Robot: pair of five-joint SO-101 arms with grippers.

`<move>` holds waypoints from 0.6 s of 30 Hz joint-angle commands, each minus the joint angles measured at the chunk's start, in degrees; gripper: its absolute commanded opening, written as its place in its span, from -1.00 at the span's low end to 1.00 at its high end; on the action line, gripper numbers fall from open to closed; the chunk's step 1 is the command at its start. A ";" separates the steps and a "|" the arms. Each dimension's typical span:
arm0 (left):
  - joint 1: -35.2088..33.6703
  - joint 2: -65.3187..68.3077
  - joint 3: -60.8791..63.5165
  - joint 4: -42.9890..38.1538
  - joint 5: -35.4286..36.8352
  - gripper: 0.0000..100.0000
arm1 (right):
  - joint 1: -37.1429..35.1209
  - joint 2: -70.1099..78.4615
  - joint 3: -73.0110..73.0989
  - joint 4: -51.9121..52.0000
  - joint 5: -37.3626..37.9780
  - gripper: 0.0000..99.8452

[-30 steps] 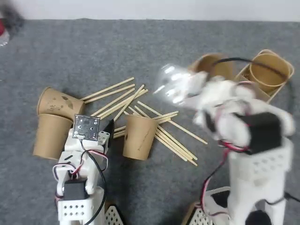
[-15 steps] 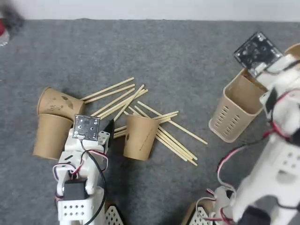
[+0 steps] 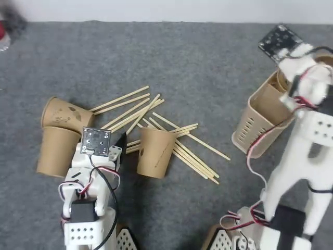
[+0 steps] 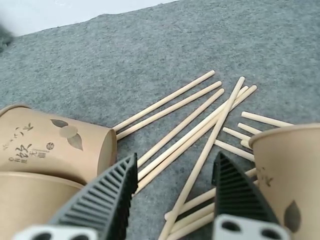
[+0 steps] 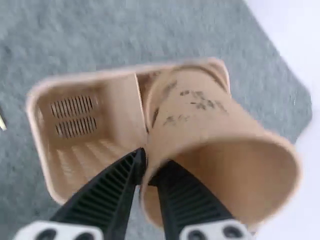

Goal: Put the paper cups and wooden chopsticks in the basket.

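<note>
paper cup (image 3: 155, 152) amid wooden chopsticks (image 3: 132, 117), just beside left gripper (image 4: 176, 157)

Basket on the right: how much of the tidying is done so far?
One paper cup is already in the basket. The right gripper is shut on one paper cup, tilted over a compartment of the basket, not yet released. Left to do: three more cups on the mat and all the scattered chopsticks. The left gripper hangs open above those chopsticks.
</note>
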 commanded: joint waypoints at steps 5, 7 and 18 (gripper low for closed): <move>0.44 -0.79 -0.40 0.09 -0.53 -0.53 | -4.00 -0.84 -2.81 -1.19 -5.36 -0.41; 0.44 -0.79 -0.40 0.09 -0.53 -0.53 | -3.65 -1.54 -2.81 -1.45 -5.27 -0.44; 0.44 -0.79 -0.40 0.00 -0.53 -0.53 | -14.02 -7.08 -2.46 6.37 -12.84 -0.53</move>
